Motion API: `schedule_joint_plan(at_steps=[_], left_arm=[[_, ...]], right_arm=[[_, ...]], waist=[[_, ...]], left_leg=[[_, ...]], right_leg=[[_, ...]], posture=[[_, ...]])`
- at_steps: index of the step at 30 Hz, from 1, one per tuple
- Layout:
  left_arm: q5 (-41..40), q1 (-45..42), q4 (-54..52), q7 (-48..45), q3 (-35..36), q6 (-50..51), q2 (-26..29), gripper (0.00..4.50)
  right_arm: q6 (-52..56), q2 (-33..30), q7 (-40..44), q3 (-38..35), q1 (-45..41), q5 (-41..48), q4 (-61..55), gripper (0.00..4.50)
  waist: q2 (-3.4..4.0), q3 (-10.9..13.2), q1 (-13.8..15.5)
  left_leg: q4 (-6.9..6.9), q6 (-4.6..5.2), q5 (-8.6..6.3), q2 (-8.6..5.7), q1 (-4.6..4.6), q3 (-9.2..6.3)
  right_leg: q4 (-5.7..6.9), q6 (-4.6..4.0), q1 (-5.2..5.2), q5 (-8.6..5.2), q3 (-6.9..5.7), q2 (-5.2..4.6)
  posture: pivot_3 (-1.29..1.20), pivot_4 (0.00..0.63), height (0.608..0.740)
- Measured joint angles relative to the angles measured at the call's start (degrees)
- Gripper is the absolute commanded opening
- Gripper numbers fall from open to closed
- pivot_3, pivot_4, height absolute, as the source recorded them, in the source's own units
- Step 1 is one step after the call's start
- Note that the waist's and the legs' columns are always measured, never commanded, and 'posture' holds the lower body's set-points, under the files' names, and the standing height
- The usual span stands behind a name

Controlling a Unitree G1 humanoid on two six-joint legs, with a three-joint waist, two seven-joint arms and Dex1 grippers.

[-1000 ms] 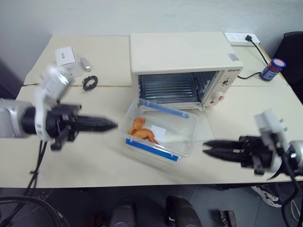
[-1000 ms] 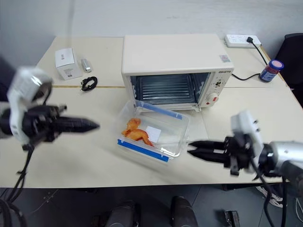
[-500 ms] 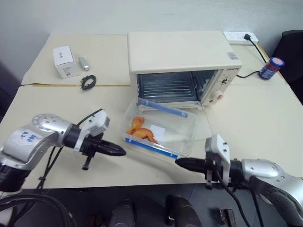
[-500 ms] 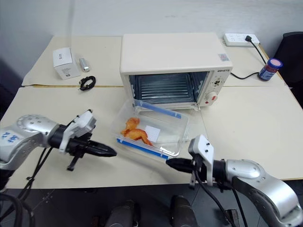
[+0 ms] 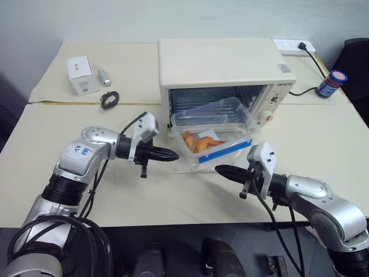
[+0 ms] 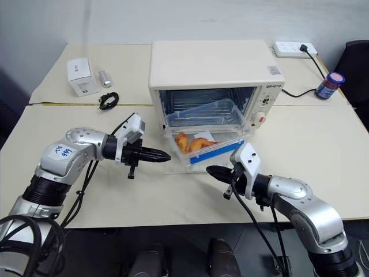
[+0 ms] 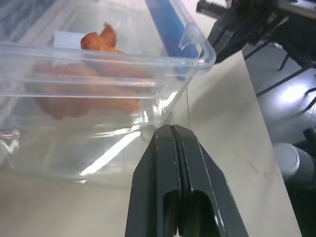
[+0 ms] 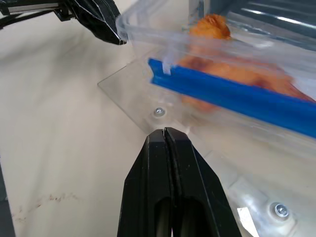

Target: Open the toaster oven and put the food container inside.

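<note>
The food container (image 5: 212, 134) is seen tilted at the mouth of the open toaster oven (image 5: 226, 72) (side label unreadable). Left gripper (image 5: 173, 154) and right gripper (image 5: 220, 169), both fully closed, are positioned beside it, gripping nothing.

It looked like an office or lab: plain cream worktop (image 5: 144, 69) against a bare wall, power strip (image 5: 294, 45), loose cable (image 5: 109, 100), small cardboard box (image 5: 79, 75).

1 toaster oven (image 5: 225, 63), 1 food container (image 5: 214, 138).
</note>
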Motion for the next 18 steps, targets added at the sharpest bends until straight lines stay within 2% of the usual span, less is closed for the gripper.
schedule_joint_plan(at_steps=[8,13,18], left_arm=[[0.4,-0.3,-0.3,1.4,0.9,0.6,-1.6,0.00],[1.5,-2.1,1.7,5.1,3.5,0.0,-3.2,0.00],[-5.0,-1.4,-3.9,2.7,9.8,7.5,1.5,0.00]], right_arm=[[1.0,0.2,0.0,0.1,-2.5,0.0,0.6,0.03],[0.7,2.7,-0.5,1.1,-6.4,-1.9,3.9,0.03],[-1.0,5.8,-1.2,3.7,-12.8,-5.5,10.1,0.03]], waist=[[0.00,0.0,0.0],[0.00,0.0,0.0],[0.01,0.0,-1.2]], left_leg=[[0.13,0.05,-0.04,0.00,-0.05,0.00],[0.12,0.04,-0.04,0.00,-0.03,0.00],[0.03,0.04,-0.04,0.02,-0.10,-0.01]], right_leg=[[-0.05,0.08,0.03,0.04,0.00,-0.01],[0.00,0.07,0.03,0.04,0.00,-0.01],[0.01,0.07,-0.08,0.04,-0.02,-0.01]], posture=[[0.00,0.150,0.740],[0.00,0.150,0.740],[0.00,0.150,0.740]])
